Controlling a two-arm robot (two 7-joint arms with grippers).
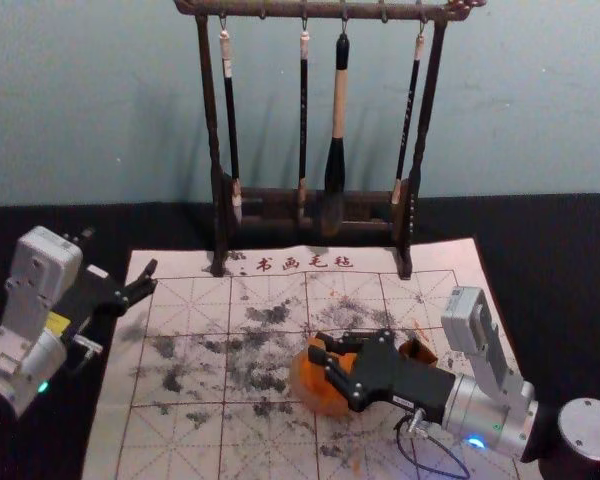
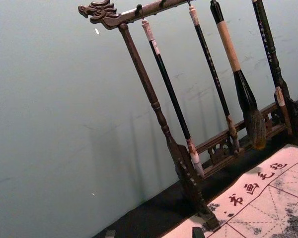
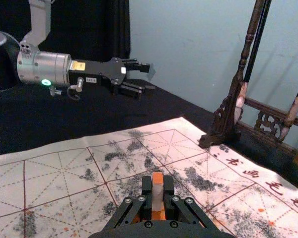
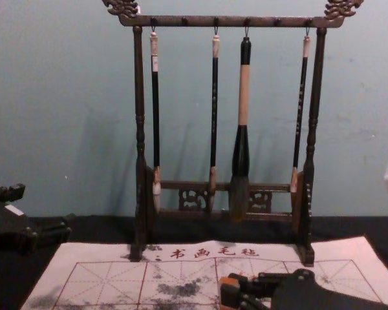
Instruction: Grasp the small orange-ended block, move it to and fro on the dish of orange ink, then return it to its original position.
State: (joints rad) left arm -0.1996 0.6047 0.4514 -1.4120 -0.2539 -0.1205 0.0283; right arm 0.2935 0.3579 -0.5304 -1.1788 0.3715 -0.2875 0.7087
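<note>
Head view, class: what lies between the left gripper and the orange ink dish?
In the head view, ink-stained mat alone lies between the left gripper and the dish.

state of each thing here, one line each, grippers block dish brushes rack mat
Right gripper: shut on the block, at the dish
Left gripper: open, empty
Block: held, orange end showing
Dish: on the mat, orange inside
Four brushes: hanging, tips down
Rack: upright
Mat: spread out, stained
</note>
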